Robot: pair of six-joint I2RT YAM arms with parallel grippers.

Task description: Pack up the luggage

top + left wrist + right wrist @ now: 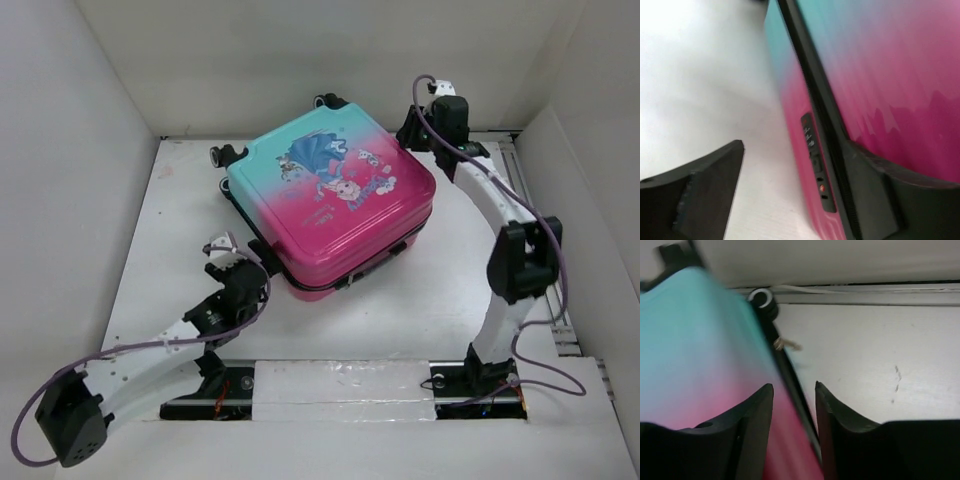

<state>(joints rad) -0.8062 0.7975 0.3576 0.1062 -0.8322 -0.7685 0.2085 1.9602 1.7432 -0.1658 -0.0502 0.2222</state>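
Nearest, my left claw [228,256] sits released, spread across the front corner seam of the closed pink-to-turquoise hard-shell luggage [330,200], which lies flat mid-table [420,300]. Farther back, my right claw [794,390] is parted narrowly over the black zipper trim [784,357], probably hunting the pull.

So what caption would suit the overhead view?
A closed pink-and-turquoise suitcase lies on a white table, left gripper at its near-left corner, right gripper at its far-right corner.
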